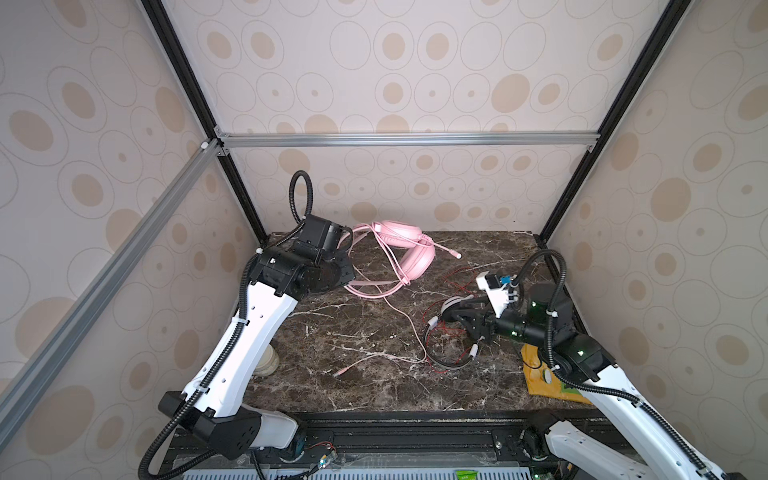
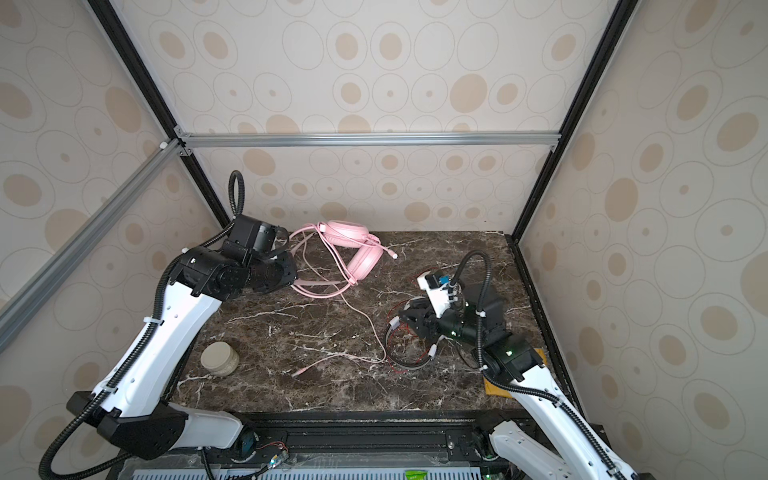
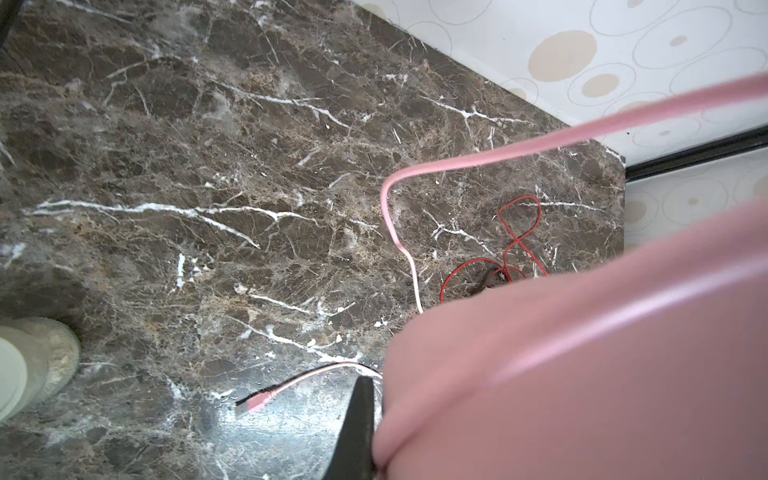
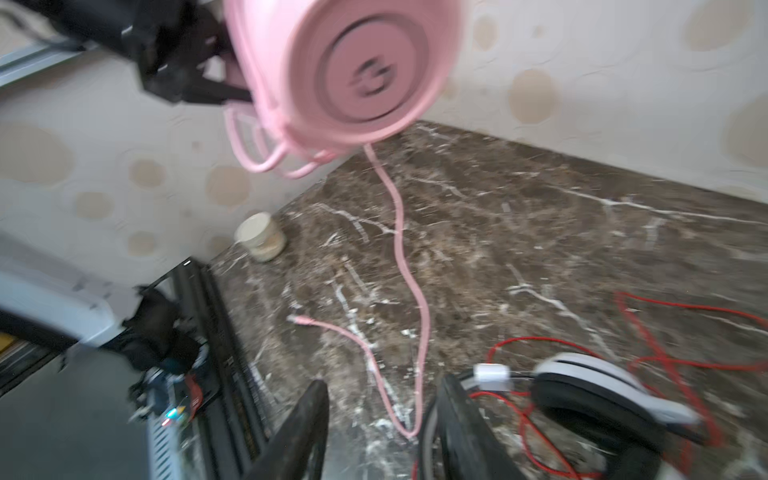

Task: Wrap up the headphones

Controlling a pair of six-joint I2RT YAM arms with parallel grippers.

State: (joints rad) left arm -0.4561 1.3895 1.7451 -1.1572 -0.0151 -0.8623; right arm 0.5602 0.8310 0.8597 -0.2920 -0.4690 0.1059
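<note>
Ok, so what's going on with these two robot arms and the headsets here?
The left gripper is shut on the all-pink over-ear headset, holding it above the dark marble table, its pink cable trailing down onto the surface. The right gripper is part open, well above the white-and-black headset, whose thin red cable lies loose. Neither cable is fully wrapped.

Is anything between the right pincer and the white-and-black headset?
Nothing visible. The part-open right pincer is well above the white-and-black headset; only its red cable and the pink cable lie nearby.
</note>
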